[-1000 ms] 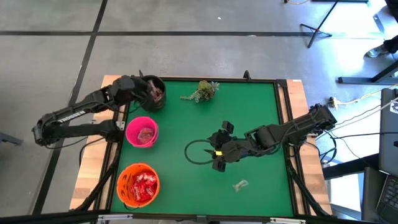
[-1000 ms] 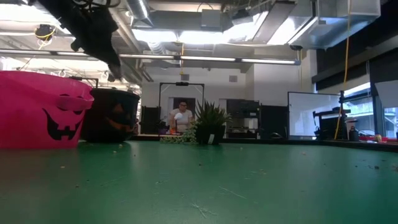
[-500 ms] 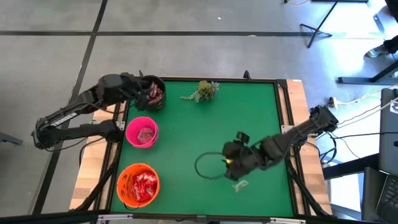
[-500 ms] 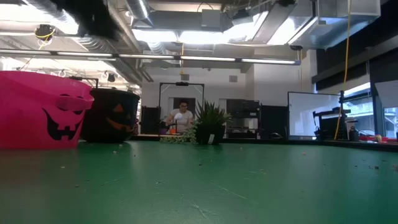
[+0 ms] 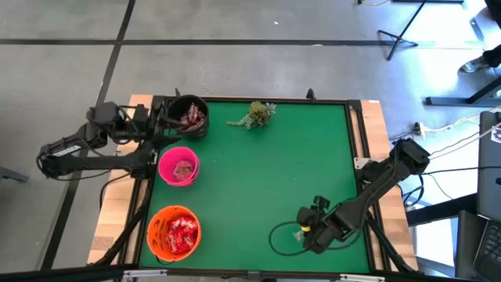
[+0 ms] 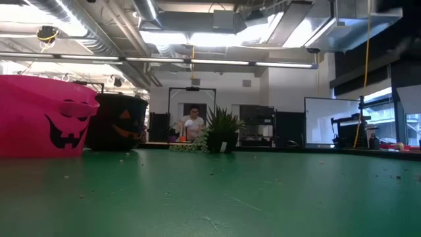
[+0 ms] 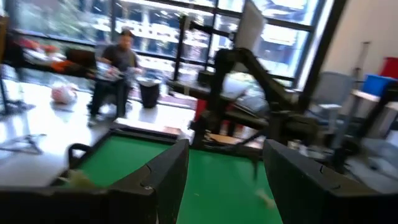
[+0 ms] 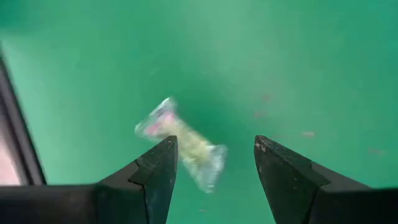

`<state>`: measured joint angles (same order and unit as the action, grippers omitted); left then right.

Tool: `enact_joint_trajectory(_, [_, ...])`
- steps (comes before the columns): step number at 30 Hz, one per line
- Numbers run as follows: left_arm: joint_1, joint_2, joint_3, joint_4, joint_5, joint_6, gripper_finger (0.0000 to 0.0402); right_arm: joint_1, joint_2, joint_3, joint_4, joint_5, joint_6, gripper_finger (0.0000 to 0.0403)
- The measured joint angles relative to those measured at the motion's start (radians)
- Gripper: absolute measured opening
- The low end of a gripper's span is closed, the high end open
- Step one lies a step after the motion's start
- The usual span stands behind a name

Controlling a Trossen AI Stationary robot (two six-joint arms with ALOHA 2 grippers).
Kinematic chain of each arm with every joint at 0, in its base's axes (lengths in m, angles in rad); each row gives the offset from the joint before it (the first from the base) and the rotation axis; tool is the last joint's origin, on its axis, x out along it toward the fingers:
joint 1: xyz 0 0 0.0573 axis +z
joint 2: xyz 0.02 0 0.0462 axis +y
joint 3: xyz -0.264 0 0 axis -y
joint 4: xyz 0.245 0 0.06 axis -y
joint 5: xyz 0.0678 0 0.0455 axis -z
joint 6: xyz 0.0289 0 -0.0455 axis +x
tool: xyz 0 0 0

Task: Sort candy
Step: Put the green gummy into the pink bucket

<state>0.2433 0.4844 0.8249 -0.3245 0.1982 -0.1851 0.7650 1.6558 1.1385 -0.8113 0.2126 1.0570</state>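
The left gripper (image 5: 160,124) sits at the table's far left edge, just beside the black bowl (image 5: 189,116) of dark candy. Its fingers are spread wide and hold nothing. Next come the pink bowl (image 5: 179,166) and the orange bowl (image 5: 174,231), full of red candy. The right gripper (image 8: 214,163) hangs low near the front right, fingers wide apart, with one clear-wrapped candy (image 8: 180,142) lying on the green table (image 5: 266,172) between them.

green table (image 5: 258,172), pink bowl (image 5: 178,167), orange bowl (image 5: 174,233), black bowl (image 5: 188,116).
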Motion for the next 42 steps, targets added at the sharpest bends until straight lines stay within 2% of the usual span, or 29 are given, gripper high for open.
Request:
enact_joint_trajectory(5, [-0.105,0.000,-0.039,0.002,0.003,-0.017,0.0197,0.025,0.000,-0.153,0.246,-0.063,-0.023,0.0209])
enact_joint_trajectory(8, [-0.154,0.000,-0.063,0.042,-0.028,-0.016,0.0197,0.034,0.000,-0.211,0.354,-0.067,-0.021,0.0209])
enact_joint_trajectory(15, [-0.241,0.005,-0.072,0.053,-0.089,-0.016,0.0197,0.033,-0.001,-0.280,0.373,-0.018,0.007,0.0209])
enact_joint_trajectory(18, [-0.268,0.014,-0.072,0.051,-0.113,-0.017,0.0197,0.033,-0.002,-0.290,0.375,-0.013,0.011,0.0197])
enact_joint_trajectory(21, [-0.274,0.014,-0.072,0.050,-0.119,-0.017,0.0197,0.033,-0.002,-0.288,0.371,-0.013,0.011,0.0157])
enact_joint_trajectory(28, [-0.275,0.014,-0.072,0.050,-0.119,-0.017,0.0197,0.033,-0.002,-0.250,0.372,-0.022,-0.014,0.0014])
enact_joint_trajectory(29, [-0.275,0.014,-0.072,0.050,-0.119,-0.017,0.0197,0.033,-0.002,-0.239,0.372,-0.015,-0.027,0.0008])
enact_joint_trajectory(34, [-0.275,0.014,-0.072,0.050,-0.119,-0.017,0.0197,0.001,-0.002,-0.178,0.370,0.063,-0.102,0.0027])
enact_joint_trajectory(42, [-0.275,0.014,-0.072,0.050,-0.119,-0.017,0.0197,-0.163,-0.002,-0.035,0.374,0.187,-0.375,0.0006])
